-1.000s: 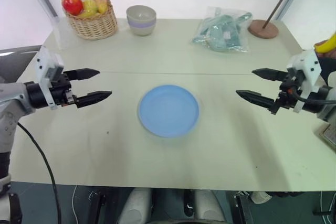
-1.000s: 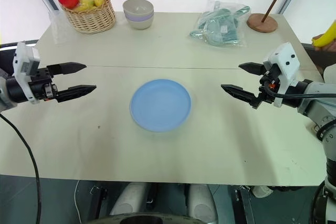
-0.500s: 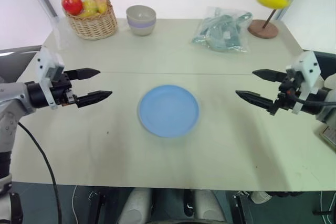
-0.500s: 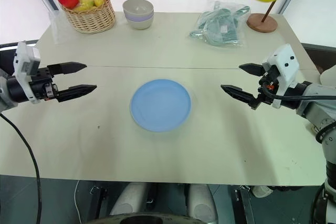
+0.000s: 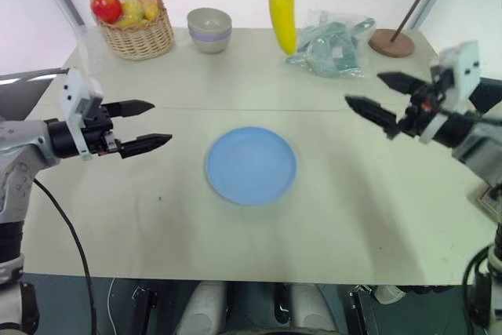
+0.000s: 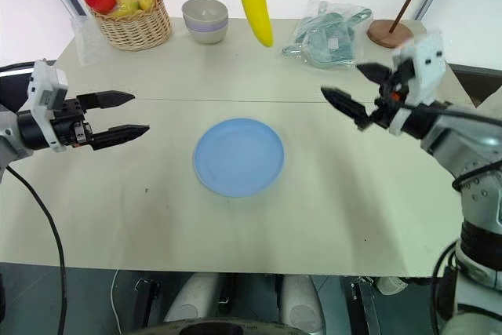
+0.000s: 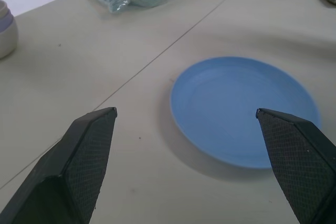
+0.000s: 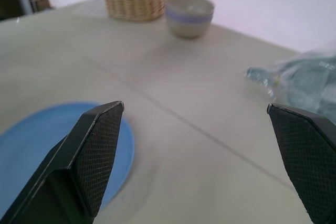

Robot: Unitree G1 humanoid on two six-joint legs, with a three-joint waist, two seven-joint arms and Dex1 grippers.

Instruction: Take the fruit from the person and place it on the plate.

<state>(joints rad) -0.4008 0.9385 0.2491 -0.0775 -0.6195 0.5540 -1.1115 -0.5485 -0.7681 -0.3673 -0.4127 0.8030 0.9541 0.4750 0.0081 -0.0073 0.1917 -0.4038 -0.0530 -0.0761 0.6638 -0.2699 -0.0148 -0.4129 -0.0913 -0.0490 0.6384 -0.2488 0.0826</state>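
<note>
The banana (image 5: 281,1) hangs upright at the top centre of your head view, its upper end cut off by the frame edge and its lower tip pointing down over the far part of the tabletop (image 5: 157,209). You cannot see what holds it. Its tip sits just beside the clear bag of teal items (image 5: 333,43) in the picture, between that bag and the beige bowl with a lavender band (image 5: 209,29).

Below it, at the centre of the frame, the light blue plate (image 5: 251,165) lies flat on the tabletop with nothing on it. The banana is well apart from the plate.

Your right tool (image 5: 380,98) is at the right of the frame, held above the tabletop and pointing toward the middle, its two black fingers spread wide and released, grasping nothing. It is still well short of the banana's lower tip. Your left tool (image 5: 140,125) is at the left of the frame, level with the plate, pointing toward it, its fingers likewise parted and empty; in the left wrist view the plate lies between the two fingers (image 7: 79,166).

At the upper left corner, a wicker basket (image 5: 140,33) holds bagged red and yellow fruit. At the upper right, a round brown stand base (image 5: 392,42) carries a thin slanted rod.
</note>
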